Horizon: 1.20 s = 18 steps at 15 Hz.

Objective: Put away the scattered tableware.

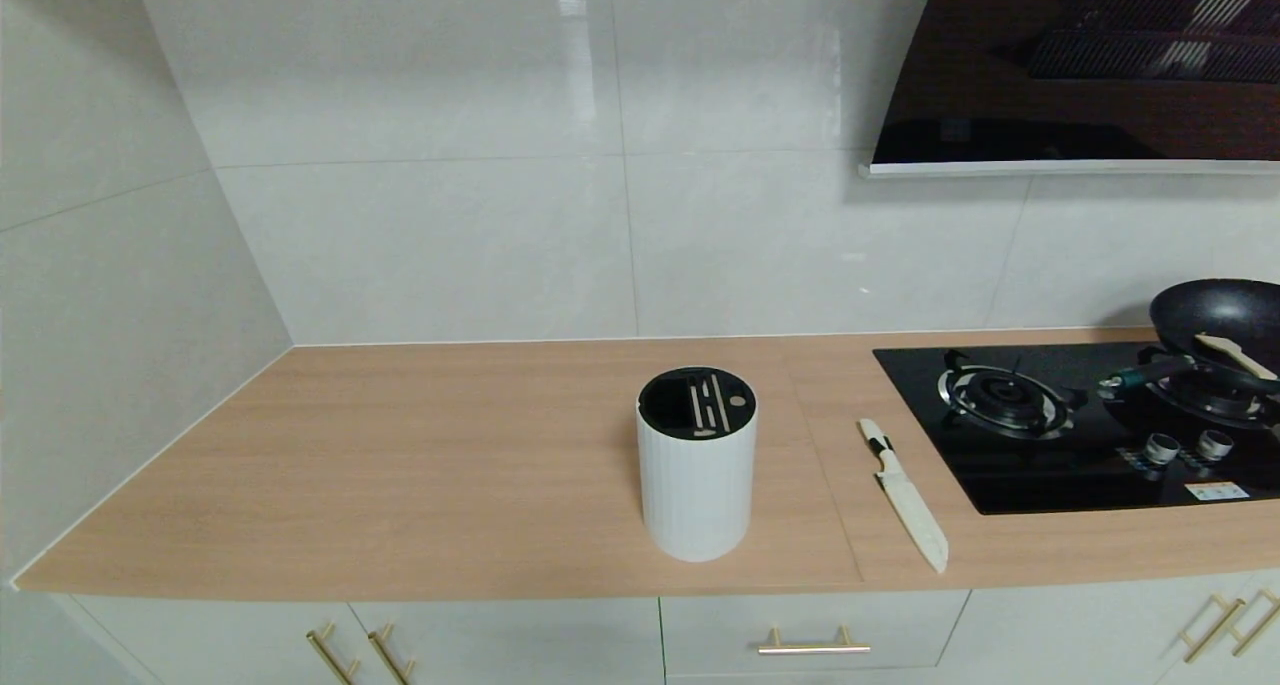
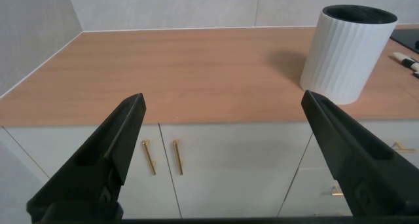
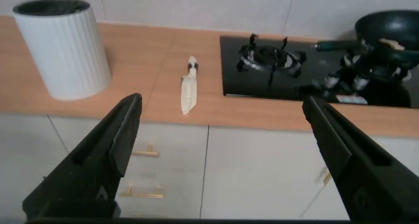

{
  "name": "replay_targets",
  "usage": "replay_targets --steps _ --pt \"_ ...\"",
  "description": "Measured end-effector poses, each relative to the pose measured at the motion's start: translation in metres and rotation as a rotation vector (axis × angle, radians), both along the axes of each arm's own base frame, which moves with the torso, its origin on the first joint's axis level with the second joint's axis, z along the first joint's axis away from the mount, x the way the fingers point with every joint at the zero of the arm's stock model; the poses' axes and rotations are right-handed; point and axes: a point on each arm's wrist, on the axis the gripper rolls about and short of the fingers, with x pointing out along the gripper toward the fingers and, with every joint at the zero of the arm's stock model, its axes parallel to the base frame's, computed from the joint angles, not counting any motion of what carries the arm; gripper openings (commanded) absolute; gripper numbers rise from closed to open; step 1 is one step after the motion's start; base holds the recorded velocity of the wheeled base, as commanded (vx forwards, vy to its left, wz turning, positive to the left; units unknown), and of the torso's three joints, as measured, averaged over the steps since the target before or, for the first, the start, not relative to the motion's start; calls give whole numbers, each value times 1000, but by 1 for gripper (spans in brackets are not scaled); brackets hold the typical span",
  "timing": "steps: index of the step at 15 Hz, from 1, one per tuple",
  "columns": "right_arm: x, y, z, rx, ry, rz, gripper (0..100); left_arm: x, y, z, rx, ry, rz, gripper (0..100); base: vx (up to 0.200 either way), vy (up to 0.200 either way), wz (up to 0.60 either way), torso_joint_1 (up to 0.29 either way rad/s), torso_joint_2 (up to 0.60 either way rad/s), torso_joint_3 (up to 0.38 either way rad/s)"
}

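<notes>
A white ribbed cylindrical holder [image 1: 697, 475] with a black slotted top stands on the wooden countertop [image 1: 400, 465] near its front edge. A cream-coloured knife [image 1: 903, 491] with a black band at the handle lies flat to the holder's right, blade toward the front edge. My left gripper [image 2: 222, 162] is open, held in front of the counter higher than its edge, with the holder [image 2: 346, 50] ahead of it. My right gripper [image 3: 226, 162] is also open, in front of the cabinets, with the knife [image 3: 188, 93] and holder [image 3: 62, 47] ahead on the counter.
A black gas hob [image 1: 1080, 425] sits at the right with a dark pan [image 1: 1215, 320] holding a spatula. A range hood [image 1: 1080, 65] hangs above. Tiled walls close the back and left. Cabinet drawers with gold handles [image 1: 812, 645] lie below the counter.
</notes>
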Motion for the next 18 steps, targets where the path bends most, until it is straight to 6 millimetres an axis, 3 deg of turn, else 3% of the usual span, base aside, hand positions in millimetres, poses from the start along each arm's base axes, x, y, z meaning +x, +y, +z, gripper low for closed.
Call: replay_targets --steps 2,4,6,9,13,18 --pt "-1 0 34 12 -37 20 100 0 0 0 0 0 0 100 0 0 0 0 0 0" --pt "13 0 68 5 14 41 100 0 0 0 0 0 0 100 0 0 0 0 0 0" --pt "44 1 95 7 120 54 100 0 0 0 0 0 0 100 0 0 0 0 0 0" --pt "112 3 119 35 285 68 100 0 0 0 0 0 0 100 0 0 0 0 0 0" --pt "206 15 117 41 471 108 100 0 0 0 0 0 0 100 0 0 0 0 0 0" --pt "315 42 60 2 608 123 100 0 0 0 0 0 0 100 0 0 0 0 0 0"
